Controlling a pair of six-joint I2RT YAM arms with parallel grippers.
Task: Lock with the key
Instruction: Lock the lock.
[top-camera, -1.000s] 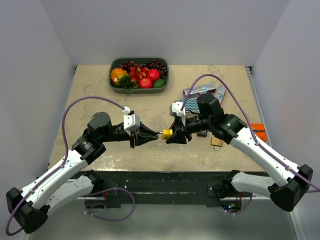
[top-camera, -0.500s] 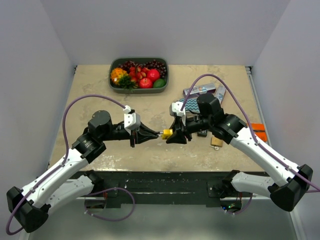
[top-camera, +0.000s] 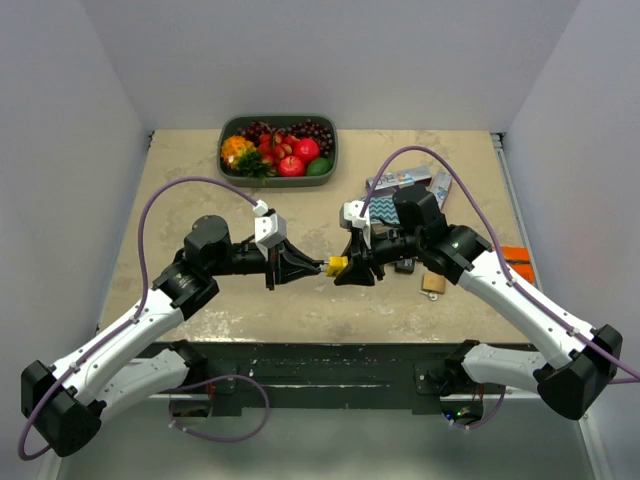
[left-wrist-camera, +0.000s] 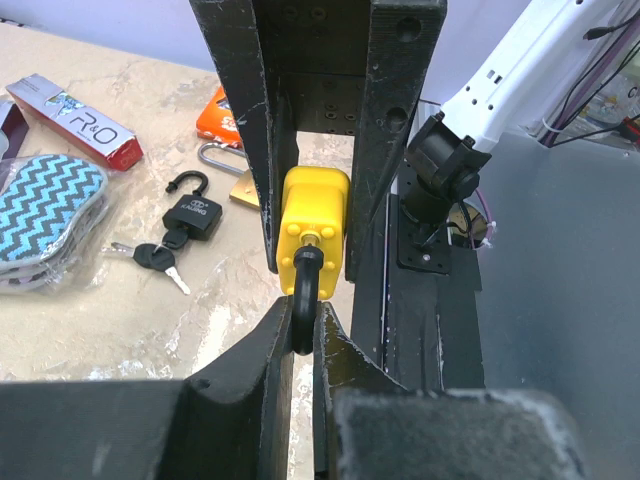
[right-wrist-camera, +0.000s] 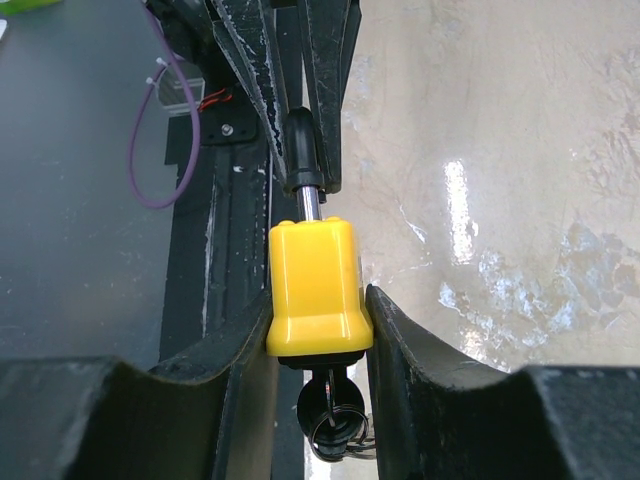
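Yellow padlock (left-wrist-camera: 313, 225) is held clear of the worktop (top-camera: 200, 180), above its near edge, midway along. Right gripper (top-camera: 352, 268) is clamped across the lock body, bracing it. The key (right-wrist-camera: 328, 398) sits in the keyhole at the wrist-facing end. Left gripper (top-camera: 300, 268) is pinched tight on the black shackle (right-wrist-camera: 303, 150), apparently to press it home.

Beige, marbled stone-look tabletop (top-camera: 180, 170). At the far edge, centre: a dark green oval tray (top-camera: 278, 183) filled with fruit. On the right half: a blue-and-grey zigzag fabric pouch (left-wrist-camera: 50, 215), with a red-and-white printed carton (left-wrist-camera: 75, 122) just beyond it. A small black padlock (left-wrist-camera: 193, 215) lies flat, with black-headed keys (left-wrist-camera: 155, 258) just beside it. A brass padlock (left-wrist-camera: 243, 190) is near it. A flat orange object (left-wrist-camera: 218, 108) sits at the right edge.
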